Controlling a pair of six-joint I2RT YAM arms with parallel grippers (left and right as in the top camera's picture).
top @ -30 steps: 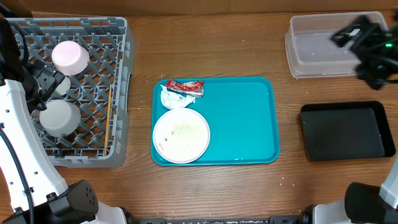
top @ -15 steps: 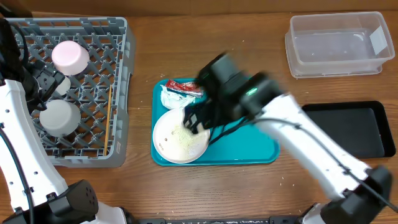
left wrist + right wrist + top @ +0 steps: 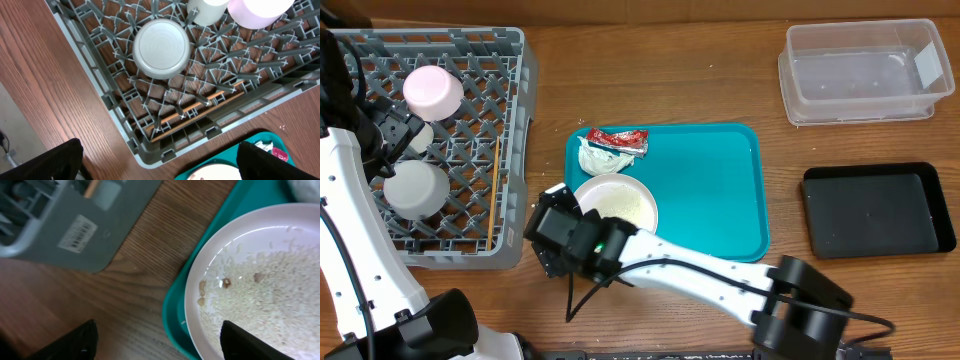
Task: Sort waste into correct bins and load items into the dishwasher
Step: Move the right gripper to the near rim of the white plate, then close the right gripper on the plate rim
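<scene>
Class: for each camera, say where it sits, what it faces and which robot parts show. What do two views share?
Overhead: above the table, facing straight down; left arm and right arm show.
Left wrist: over the dish rack, facing the grey bowl; its fingers show.
Right wrist: low beside the plate, facing rice; its fingers show.
Wrist views share the rack's corner.

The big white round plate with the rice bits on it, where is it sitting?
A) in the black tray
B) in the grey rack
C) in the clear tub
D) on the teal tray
D: the large white round plate lies flat on the teal plastic serving tray, at its front left corner, outside the rack and both bins.
</scene>
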